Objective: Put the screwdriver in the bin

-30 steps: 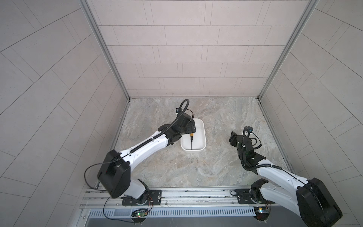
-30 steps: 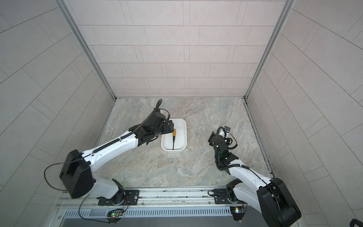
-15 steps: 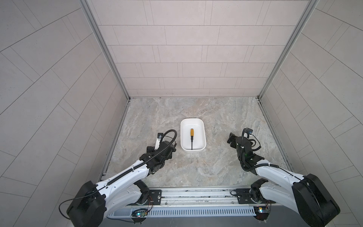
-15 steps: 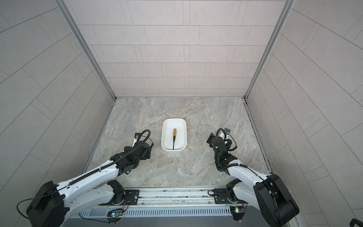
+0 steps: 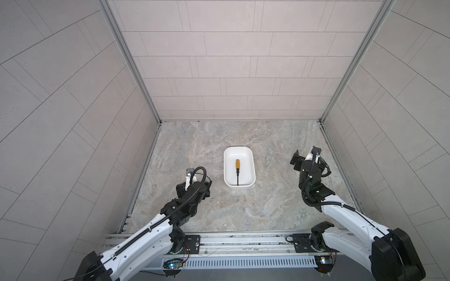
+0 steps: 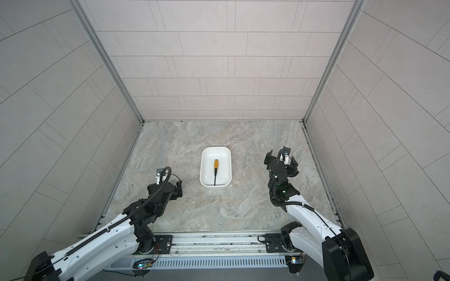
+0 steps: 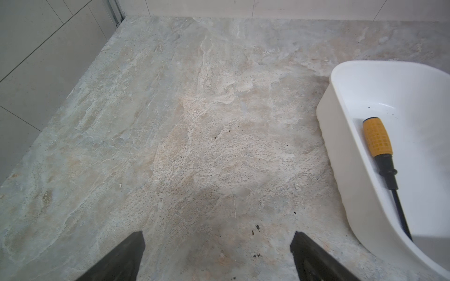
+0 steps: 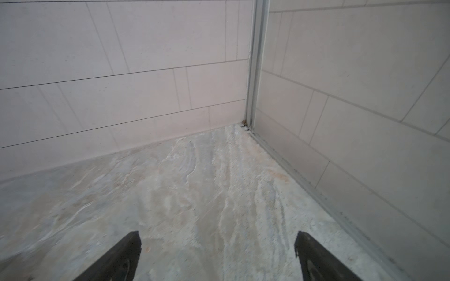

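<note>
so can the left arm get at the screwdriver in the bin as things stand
Likely yes. The left gripper is open and empty beside the bin, with only bare tabletop between. The screwdriver lies flat in the open bin, nothing over it, though the low wall means coming from above.

One screwdriver (image 5: 237, 165), one white bin (image 5: 246, 167), two robot arms (image 5: 146, 233) (image 5: 348, 214), two end effectors (image 7: 217, 237) (image 8: 218, 236), three tiled walls (image 5: 238, 60).
</note>
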{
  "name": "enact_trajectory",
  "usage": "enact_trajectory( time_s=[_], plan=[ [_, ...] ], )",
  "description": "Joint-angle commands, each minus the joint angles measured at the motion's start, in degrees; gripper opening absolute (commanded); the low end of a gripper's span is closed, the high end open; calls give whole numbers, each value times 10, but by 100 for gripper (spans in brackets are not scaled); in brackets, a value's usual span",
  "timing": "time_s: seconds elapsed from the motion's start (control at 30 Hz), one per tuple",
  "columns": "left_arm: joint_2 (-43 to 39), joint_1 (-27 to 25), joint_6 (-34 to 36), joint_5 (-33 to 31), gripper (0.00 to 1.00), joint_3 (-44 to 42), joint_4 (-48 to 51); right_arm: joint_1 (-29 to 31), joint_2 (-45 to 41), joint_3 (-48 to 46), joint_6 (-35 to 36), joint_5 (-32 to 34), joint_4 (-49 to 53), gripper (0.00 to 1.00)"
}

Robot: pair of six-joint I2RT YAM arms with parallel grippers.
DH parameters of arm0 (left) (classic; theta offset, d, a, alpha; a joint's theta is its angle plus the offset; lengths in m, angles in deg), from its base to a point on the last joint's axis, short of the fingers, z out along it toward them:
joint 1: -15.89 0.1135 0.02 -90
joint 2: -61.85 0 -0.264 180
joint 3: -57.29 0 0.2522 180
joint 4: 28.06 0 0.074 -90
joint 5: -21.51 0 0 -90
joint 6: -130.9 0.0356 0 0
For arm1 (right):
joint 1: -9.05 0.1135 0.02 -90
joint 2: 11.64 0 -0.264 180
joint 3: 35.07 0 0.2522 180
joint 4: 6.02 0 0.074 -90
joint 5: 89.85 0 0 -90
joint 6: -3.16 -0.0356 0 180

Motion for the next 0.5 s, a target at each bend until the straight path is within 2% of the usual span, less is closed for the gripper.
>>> enact_trajectory(
  time_s=[0.0,0.07,0.17,0.33,0.47],
  plan=[
    [-7,0,8,6,100,-9,-18,-24,69,-51,152,21,-128,100],
    [-7,1,11,17,100,-9,-13,-25,118,-68,175,21,-194,99],
    [-9,1,9,13,100,-8,-8,-23,176,-79,170,1,-255,99],
    [-12,0,7,14,100,-11,-12,-18,242,-57,190,-23,-318,99],
    [-5,0,5,7,100,-12,-17,-31,282,-43,186,-47,-323,99]
  ],
)
